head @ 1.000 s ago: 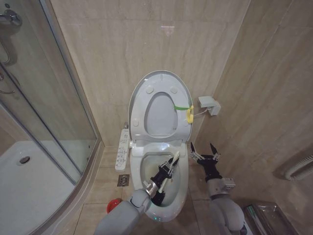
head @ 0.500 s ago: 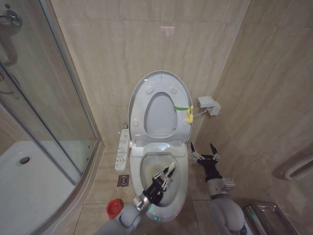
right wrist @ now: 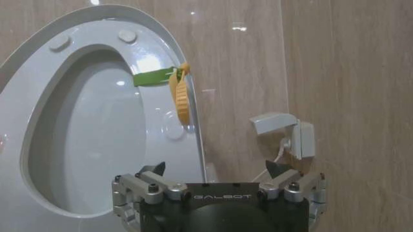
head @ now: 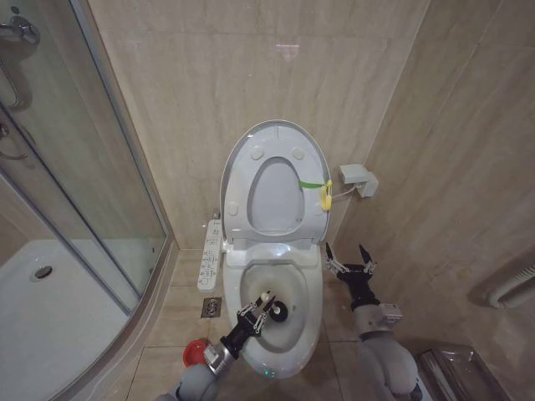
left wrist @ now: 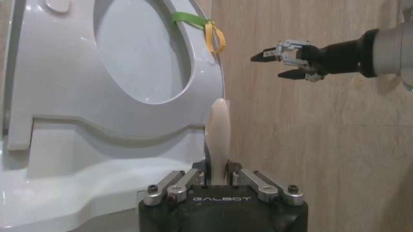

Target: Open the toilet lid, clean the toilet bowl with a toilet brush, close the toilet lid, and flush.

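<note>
The toilet lid stands upright against the wall, its underside facing me; it also shows as the lid and the lid. Below it the toilet bowl lies uncovered. My left gripper hovers over the bowl's front-left part, shut on the toilet brush, whose white handle end pokes out past the fingers. In the left wrist view the handle rises from the left gripper. A small dark shape sits in the bowl beside it; whether that is the bristles I cannot tell. My right gripper waits open right of the toilet, also seen as the right gripper.
A red cup holder sits on the floor left of the bowl. A control panel hangs at the toilet's left side. The glass shower enclosure and its tray fill the left. A wall box and a metal bin are on the right.
My left gripper has drawn back toward me and to the left with the brush, from the middle of the bowl to its front-left part. The right arm has not moved.
</note>
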